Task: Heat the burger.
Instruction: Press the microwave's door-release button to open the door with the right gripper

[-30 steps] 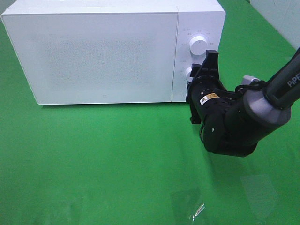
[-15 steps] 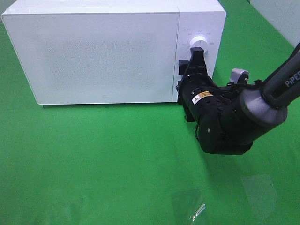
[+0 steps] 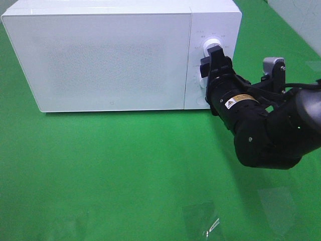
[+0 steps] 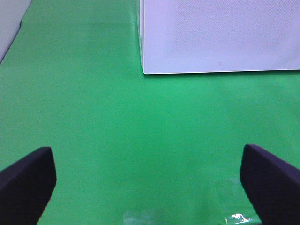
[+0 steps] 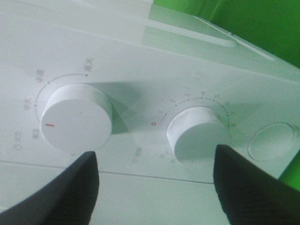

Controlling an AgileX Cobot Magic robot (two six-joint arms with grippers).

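White microwave (image 3: 110,55) sat on a green table (image 3: 125,175), its frosted door (image 3: 100,75) shut flush. The burger wasn't in view from any cam, so I couldn't tell where it was; my guess was inside, behind that door, but nothing showed through it.

The black right arm (image 3: 271,130) reached in from the right, w/ the right end effector (image 3: 212,59) close up to the control panel at the microwave's right end; its fingers were spread apart, pinching nothing. Its wrist cam looked straight at the panel: a power dial (image 5: 78,117) w/ a small red tick, a timer dial (image 5: 197,133) ringed by numbers, and an oval button (image 5: 273,140) just beyond. Both dark fingers stood to the outer sides of the two dials, w/ no contact I could make out; which dial it was lined up on I couldn't say for sure.

The left end effector (image 4: 150,180) hung high over the table, the microwave's front corner well ahead of it; fingers spread wide, empty. A scrap of clear film (image 3: 208,223) glinted on the table nearby.

Progress, as a judgement only: the shut door suggested loading was prob. done, so the job looked late-stage. What was left hinged on the dials; I couldn't read whether the timer stood off zero, so couldn't say if heating was running. If not, the timer needed a turn.
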